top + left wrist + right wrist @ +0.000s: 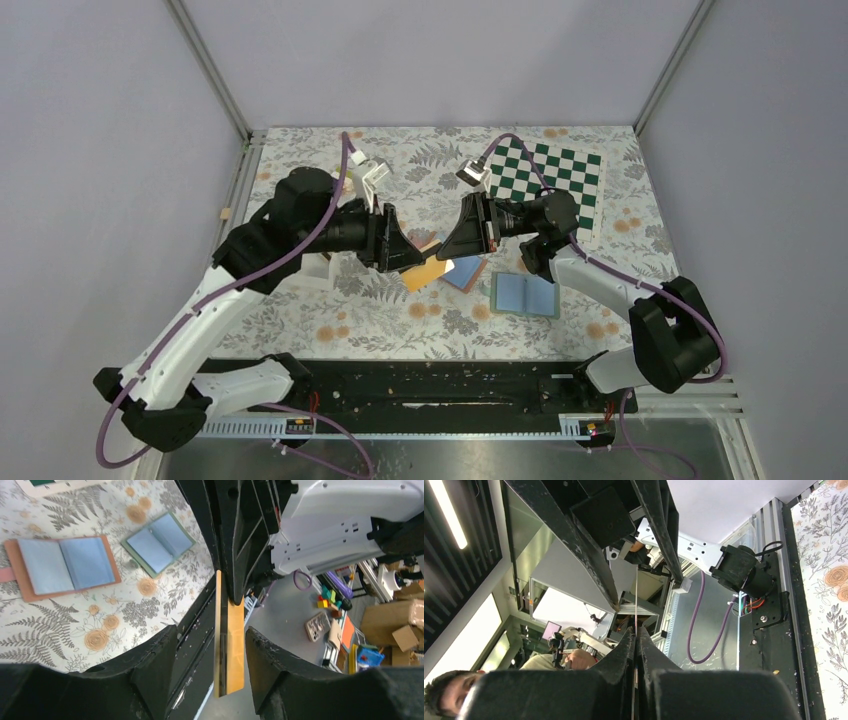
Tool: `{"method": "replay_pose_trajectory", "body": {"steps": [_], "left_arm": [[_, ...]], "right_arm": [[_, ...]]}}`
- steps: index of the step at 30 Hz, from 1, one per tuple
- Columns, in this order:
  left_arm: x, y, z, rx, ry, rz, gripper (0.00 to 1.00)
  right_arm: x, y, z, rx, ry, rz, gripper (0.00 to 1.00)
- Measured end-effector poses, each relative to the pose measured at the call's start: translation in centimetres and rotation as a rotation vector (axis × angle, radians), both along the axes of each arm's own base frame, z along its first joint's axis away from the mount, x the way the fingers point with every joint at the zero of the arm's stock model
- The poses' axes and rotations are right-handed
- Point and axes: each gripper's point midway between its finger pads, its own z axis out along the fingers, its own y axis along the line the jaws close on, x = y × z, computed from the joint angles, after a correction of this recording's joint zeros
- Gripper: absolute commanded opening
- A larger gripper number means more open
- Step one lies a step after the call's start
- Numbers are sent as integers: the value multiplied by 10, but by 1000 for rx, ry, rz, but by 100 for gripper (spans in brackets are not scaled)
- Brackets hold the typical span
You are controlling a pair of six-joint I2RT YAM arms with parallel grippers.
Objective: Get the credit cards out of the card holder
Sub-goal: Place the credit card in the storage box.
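Observation:
A yellow-orange credit card (425, 272) hangs in the air between the two grippers. My right gripper (447, 250) is shut on its far end, and in its own view the card (636, 595) shows edge-on as a thin line running out of the closed right gripper (636, 635). My left gripper (212, 630) is open around the card (235, 650), with a gap on each side. The brown card holder (62, 565) lies open on the table, its blue pages up; in the top view this holder (468, 272) sits just below the grippers.
A second open holder with a green rim (525, 295) lies right of the brown one, also seen from the left wrist (157, 542). A green-and-white checkered mat (555, 175) is at the back right. A white object (320, 270) sits under the left arm.

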Motion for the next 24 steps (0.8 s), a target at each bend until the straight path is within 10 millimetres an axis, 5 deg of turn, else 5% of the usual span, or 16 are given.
{"method": "replay_pose_trajectory", "body": {"steps": [3,8,10,15,20,24], "left_arm": [[-6,-5,-7,10,27,-56,43],[-17,-10,-6,-16,40,-142,0],[-18,-11,-6,-20,42,-151,0],[-10,-6,-6,-34,35,-120,0],[26,33,-22,-84,68,98,0],[73,98,-51,-144,133,478,0]], "right_arm": [[-1,-1,0,-3,2,6,0],[-3,-1,1,-8,1,18,11],[-4,-2,0,-10,-3,26,18],[1,-1,5,2,17,-2,70],[34,-9,20,54,78,-155,81],[58,-25,30,89,118,-294,86]]}}
